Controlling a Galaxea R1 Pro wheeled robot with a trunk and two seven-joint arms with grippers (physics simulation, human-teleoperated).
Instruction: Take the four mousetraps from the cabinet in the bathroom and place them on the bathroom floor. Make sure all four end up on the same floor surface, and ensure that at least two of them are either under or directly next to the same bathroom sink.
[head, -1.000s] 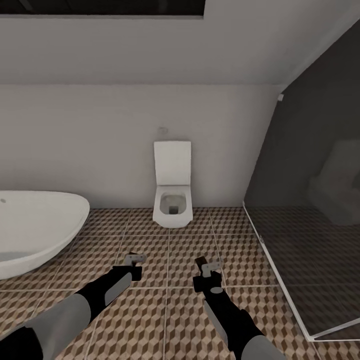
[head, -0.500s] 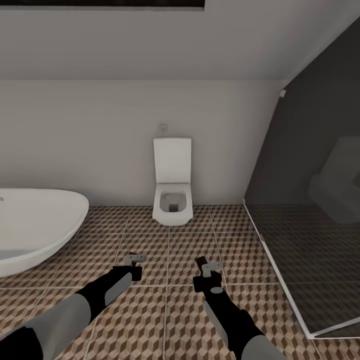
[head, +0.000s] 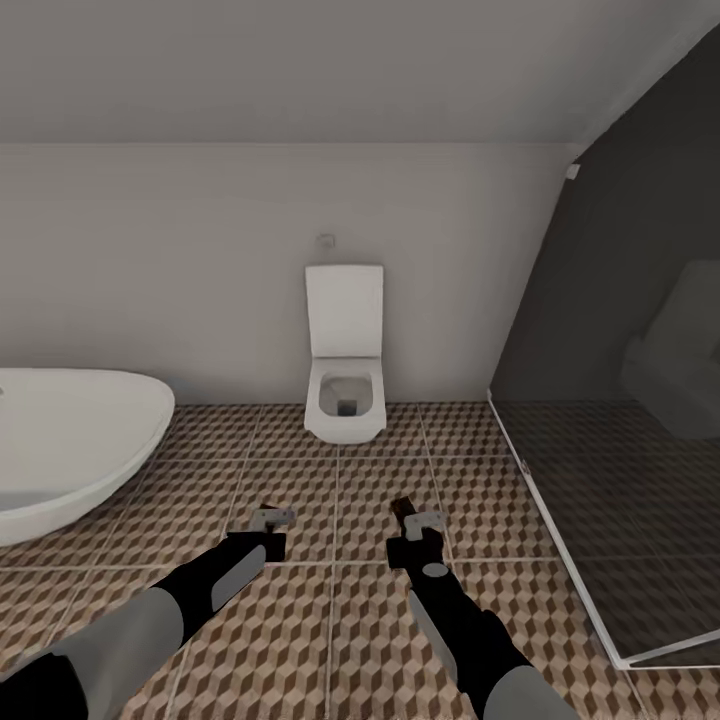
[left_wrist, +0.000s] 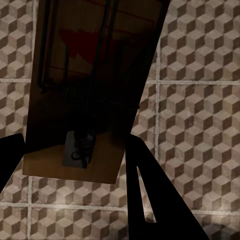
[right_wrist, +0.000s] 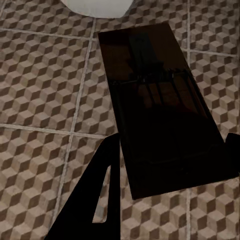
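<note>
Camera's tipped down a touch since a second ago; both arms unchanged, mid-carry.
Left pincer grips one mousetrap, right pincer another mousetrap, above bathroom floor; next, find the sink.

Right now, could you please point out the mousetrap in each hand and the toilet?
Left mousetrap (left_wrist: 85, 95), left wrist view, wooden board beside the spring.
Right mousetrap (right_wrist: 160, 115), right wrist view, middle of the dark board.
Toilet (head: 345, 400), head view, bowl rim.
</note>
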